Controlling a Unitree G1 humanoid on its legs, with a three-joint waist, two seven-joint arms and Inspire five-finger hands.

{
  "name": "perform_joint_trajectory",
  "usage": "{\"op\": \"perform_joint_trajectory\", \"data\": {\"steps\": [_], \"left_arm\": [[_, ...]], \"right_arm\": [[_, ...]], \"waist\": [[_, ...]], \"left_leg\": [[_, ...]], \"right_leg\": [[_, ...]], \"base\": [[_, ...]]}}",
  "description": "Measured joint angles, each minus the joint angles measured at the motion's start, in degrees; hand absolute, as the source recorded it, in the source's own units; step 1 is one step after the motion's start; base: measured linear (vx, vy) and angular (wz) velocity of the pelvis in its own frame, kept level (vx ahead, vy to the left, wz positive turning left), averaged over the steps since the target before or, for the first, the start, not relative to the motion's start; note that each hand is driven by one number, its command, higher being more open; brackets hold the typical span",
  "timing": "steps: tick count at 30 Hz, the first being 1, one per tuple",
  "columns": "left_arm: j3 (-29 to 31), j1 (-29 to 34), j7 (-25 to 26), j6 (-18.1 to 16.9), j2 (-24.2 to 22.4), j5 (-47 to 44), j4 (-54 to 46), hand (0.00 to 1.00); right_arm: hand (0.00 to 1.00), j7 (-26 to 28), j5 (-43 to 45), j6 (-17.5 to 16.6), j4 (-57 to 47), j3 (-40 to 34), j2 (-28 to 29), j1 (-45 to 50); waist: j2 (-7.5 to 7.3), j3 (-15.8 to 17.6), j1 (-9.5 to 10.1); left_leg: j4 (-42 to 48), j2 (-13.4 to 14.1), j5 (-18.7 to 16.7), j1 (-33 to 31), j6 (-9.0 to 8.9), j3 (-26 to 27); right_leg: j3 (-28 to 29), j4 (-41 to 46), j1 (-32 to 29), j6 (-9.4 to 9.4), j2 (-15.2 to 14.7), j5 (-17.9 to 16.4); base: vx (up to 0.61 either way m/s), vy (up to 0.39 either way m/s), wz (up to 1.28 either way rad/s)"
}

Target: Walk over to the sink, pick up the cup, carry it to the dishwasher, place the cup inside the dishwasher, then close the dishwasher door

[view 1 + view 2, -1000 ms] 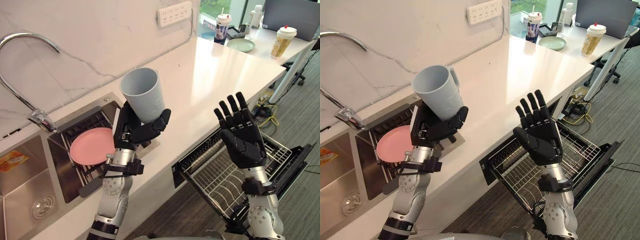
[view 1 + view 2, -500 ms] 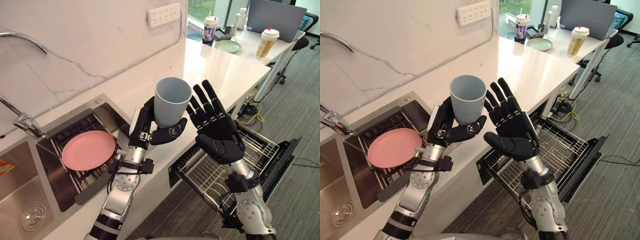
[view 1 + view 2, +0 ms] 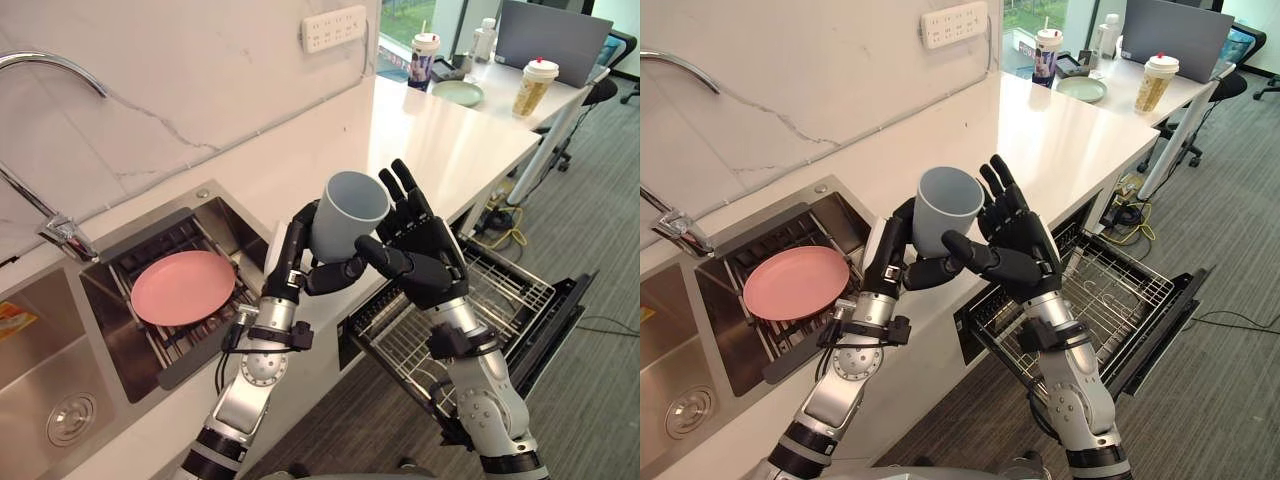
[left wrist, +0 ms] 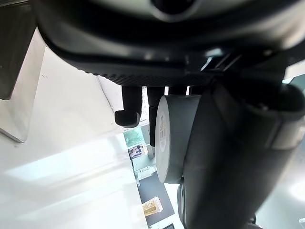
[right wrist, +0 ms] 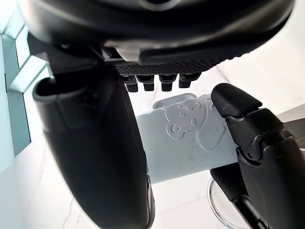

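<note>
The robot's left hand (image 3: pixel 293 262) is raised on a bent arm above the front edge of the white stone counter (image 3: pixel 440 130), its fingers curled round the back of a pale grey-blue plastic cup (image 3: pixel 345 220) and its thumb hooked across the cup's lower front. The cup is held in the air, mouth upward and tipped slightly, between the steel sink (image 3: pixel 60 390) and the pulled-out wire dishwasher rack (image 3: pixel 500 290). The right hand (image 3: pixel 430 262) stands palm-in against the cup's other side, fingers straight and fanned upward along the wall, thumb stretched across the front near the left thumb. In the right wrist view the cup's wall carries raised rounded cartoon shapes (image 5: pixel 183 125). An orange label (image 3: pixel 14 321) lies in the sink, and a lidded paper takeaway cup (image 3: pixel 533 87) stands at the counter's far end; the print on both is too small to make out.
</note>
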Motion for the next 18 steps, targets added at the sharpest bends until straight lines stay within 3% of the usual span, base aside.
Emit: {"op": "perform_joint_trajectory", "data": {"steps": [9, 18], "left_arm": [[-1.22, -0.90, 7.73, 0.34, -0.21, 9.20, -0.71, 0.00], [-1.86, -0.92, 8.82, 0.25, -0.65, 10.52, -1.44, 0.00]], "right_arm": [[1.00, -3.82, -5.94, 0.00, 0.00, 0.40, 0.15, -0.84], [1.00, -4.04, -5.90, 0.00, 0.01, 3.66, 0.24, -1.75]], "waist": [[-0.07, 0.03, 0.02], [-0.51, 0.19, 0.25]], "left_leg": [[-0.12, -0.14, 0.75, -0.32, 0.23, -0.88], [-0.66, -0.48, 1.64, -0.39, 0.29, -1.54]], "right_leg": [[-0.74, -0.02, 0.17, -0.05, -0.04, 0.19], [-1.41, -0.07, 0.29, -0.11, 0.03, 0.23]], "base": [[-0.03, 0.004, 0.05], [-0.03, 0.007, 0.04]]}}
